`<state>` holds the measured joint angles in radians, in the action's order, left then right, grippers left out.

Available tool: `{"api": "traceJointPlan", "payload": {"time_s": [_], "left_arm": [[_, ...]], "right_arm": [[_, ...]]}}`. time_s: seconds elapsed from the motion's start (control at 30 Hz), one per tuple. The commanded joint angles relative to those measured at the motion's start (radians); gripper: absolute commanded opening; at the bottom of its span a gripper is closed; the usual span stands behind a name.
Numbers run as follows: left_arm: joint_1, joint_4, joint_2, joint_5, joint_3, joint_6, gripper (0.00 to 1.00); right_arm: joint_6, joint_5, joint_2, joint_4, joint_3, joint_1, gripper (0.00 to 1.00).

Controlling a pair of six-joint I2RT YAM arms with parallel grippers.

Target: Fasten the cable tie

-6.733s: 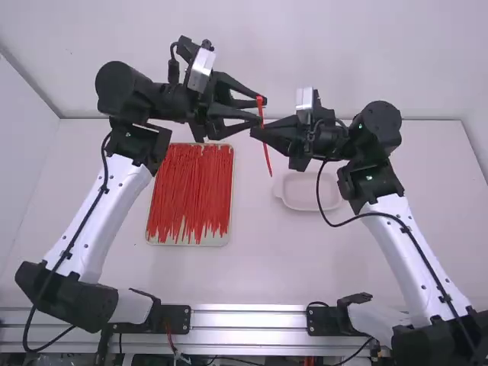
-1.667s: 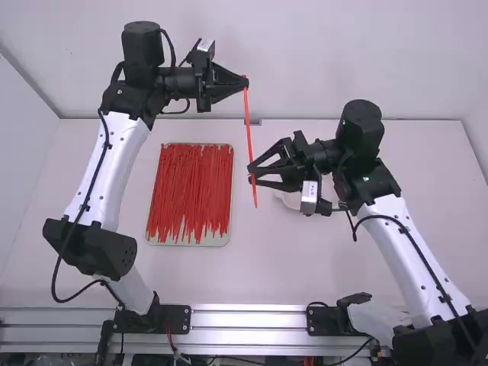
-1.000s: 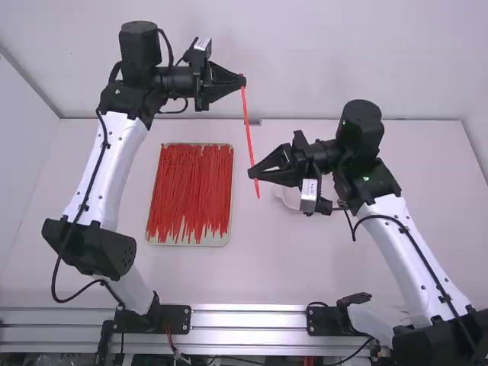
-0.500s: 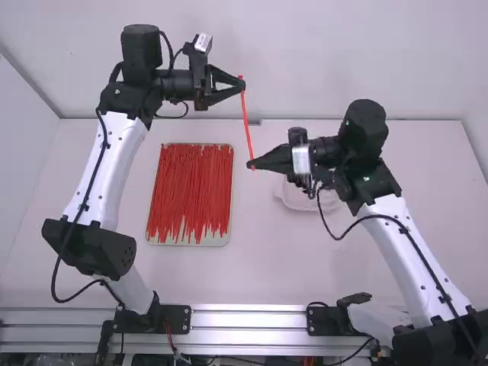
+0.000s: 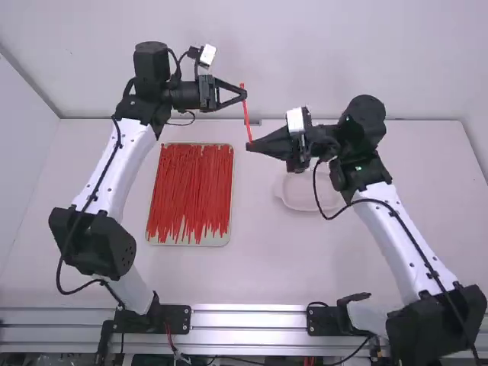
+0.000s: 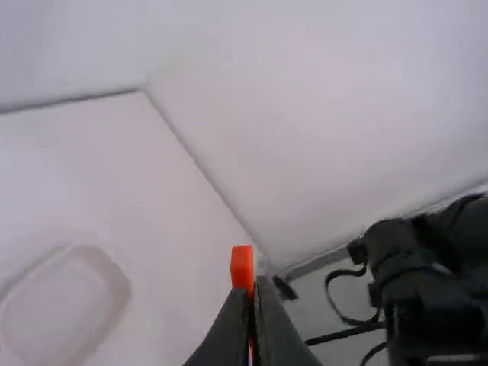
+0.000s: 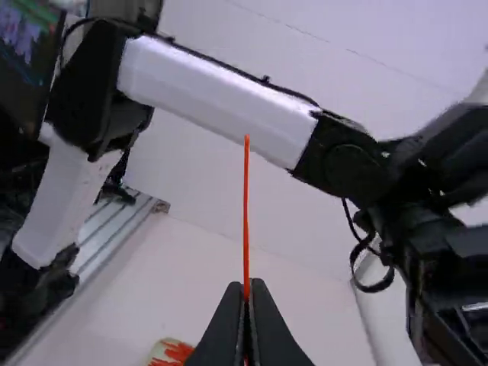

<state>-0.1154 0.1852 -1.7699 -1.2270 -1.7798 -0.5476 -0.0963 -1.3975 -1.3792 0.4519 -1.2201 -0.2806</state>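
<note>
Single red cable tie (image 5: 246, 114) held in air above desk (image 5: 252, 252), beyond far right corner of tray of spare ties (image 5: 191, 191).
- Left gripper (image 5: 242, 93): pinched on tie's upper end.
- Right gripper (image 5: 252, 145): clamped on lower end.
- Tie straight, no loop, tail not in head.
- Judgement: pickup done; bending, threading and pulling tight left.

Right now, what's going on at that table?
Both arms hold one red cable tie in the air above the table. The left pincer is shut on its upper end, the right pincer on its lower end. The tie is straight, not yet looped. Spare ties lie on a tray.
</note>
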Motion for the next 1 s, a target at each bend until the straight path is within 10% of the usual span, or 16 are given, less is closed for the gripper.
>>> {"api": "traceJointPlan", "payload": {"time_s": [0.0, 0.4, 0.97], "left_arm": [[0.015, -0.049, 0.014, -0.014, 0.042, 0.197, 0.02], [0.004, -0.364, 0.014, -0.016, 0.216, 0.518, 0.02], [-0.002, -0.672, 0.014, -0.169, 0.231, 0.515, 0.02]], "right_arm": [[0.337, 0.037, -0.042, 0.03, -0.023, 0.018, 0.0], [0.917, 0.067, -0.138, 0.001, -0.023, 0.022, 0.0], [1.102, 0.134, -0.138, -0.022, -0.023, 0.013, 0.0]]}}
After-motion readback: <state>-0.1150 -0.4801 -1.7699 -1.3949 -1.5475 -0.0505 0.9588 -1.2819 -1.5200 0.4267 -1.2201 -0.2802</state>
